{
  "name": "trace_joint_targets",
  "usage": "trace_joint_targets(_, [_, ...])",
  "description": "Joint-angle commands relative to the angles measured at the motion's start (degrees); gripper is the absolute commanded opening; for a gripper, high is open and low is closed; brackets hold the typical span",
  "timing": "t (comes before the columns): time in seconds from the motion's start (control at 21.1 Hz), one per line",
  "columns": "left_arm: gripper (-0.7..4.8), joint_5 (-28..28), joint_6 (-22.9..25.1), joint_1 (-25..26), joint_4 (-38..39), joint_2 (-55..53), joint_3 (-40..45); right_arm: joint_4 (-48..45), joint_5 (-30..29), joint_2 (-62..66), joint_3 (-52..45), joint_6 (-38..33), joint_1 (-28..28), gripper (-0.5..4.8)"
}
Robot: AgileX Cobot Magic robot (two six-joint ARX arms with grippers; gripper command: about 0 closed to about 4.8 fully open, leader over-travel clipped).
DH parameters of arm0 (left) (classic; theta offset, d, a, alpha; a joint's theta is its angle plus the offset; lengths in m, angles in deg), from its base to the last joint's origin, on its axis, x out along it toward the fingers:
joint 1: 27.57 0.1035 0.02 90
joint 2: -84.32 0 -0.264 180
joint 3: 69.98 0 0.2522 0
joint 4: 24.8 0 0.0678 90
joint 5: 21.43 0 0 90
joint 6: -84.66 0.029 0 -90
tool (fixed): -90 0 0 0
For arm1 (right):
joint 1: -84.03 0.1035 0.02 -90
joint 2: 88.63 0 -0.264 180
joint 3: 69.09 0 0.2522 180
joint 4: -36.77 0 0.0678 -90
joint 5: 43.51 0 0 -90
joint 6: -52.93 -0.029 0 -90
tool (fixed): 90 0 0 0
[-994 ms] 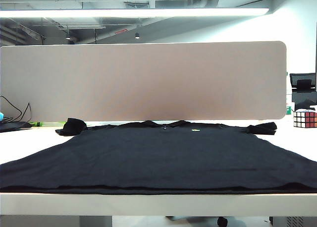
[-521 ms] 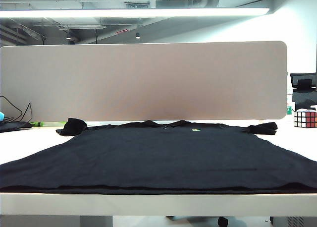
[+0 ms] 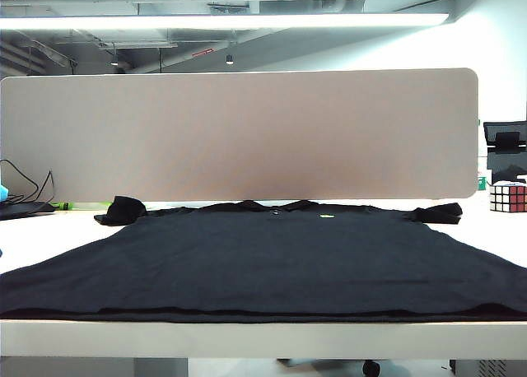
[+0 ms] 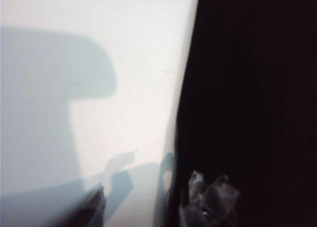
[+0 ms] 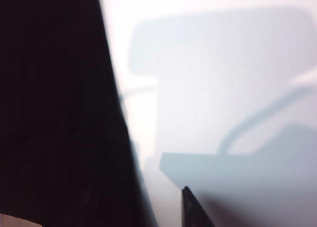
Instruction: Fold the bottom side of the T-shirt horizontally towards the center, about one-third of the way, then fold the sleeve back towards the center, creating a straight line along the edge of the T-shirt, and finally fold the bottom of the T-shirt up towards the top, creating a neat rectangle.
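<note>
A large plain black short-sleeved cloth T-shirt (image 3: 272,258) is lying spread flat across the white bench (image 3: 49,229), its collar toward the beige partition panel (image 3: 239,134) and the bottom of the T-shirt (image 3: 263,315) running along the bench's near edge. A small multicoloured puzzle cube (image 3: 507,197) is sitting at the far right, well apart from the cloth. The left pincer (image 4: 148,199) is hovering at the shirt's side edge, one finger over the bench and one over the cloth, jaws apart. The right pincer (image 5: 195,209) is showing only one dark fingertip beside the opposite edge; its jaws are part open.
</note>
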Motion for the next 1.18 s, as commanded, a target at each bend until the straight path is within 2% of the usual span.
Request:
trace_joint_targets(0.05, [1.94, 4.35, 3.45, -2.56, 6.47, -0.57, -1.27, 0.74, -0.15, -0.11, 0.28, -0.17, 0.79, 2.53])
trace_joint_targets(0.14, [1.95, 4.96, 3.41, -3.48, 7.34, -0.57, -2.1, 1.62, -0.13, -0.11, 0.28, -0.17, 1.33, 2.72])
trace_joint_targets(0.52, [2.15, 7.21, 4.92, -6.73, 11.19, -0.57, -6.12, 2.93, 0.55, 0.39, 0.28, -0.17, 3.91, 2.72])
trace_joint_targets(0.71, [2.15, 8.2, 6.01, -7.1, 12.09, -0.92, -6.12, 2.97, 2.27, 1.11, 0.26, -0.15, 5.09, 2.72])
trace_joint_targets(1.18, [2.15, 8.15, 6.23, -8.11, 12.79, -1.03, -6.12, 2.34, 2.29, 7.34, 0.26, -0.07, 8.28, 2.74])
